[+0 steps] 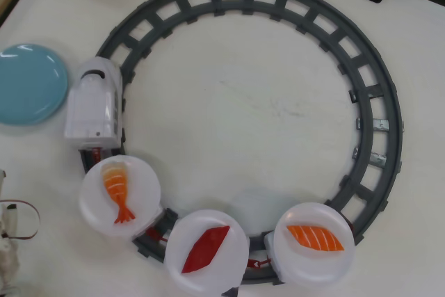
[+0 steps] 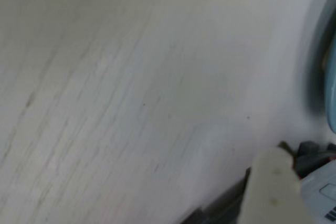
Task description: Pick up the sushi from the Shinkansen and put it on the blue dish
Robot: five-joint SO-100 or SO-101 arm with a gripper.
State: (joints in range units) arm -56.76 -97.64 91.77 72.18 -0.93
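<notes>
Gripper state cannot be told: the wrist view is a blur of bare table [image 2: 131,77], and only a pale finger [image 2: 273,187] shows. Largest to smallest, around the train [image 1: 95,106]: the grey track [image 1: 375,102] loops beyond it, the blue dish [image 1: 28,83] lies just beside its nose, and the shrimp sushi [image 1: 117,187] rests on the white plate [image 1: 142,203] right behind it. Likely light, stiff and slippery; pinch across the striped body.
</notes>
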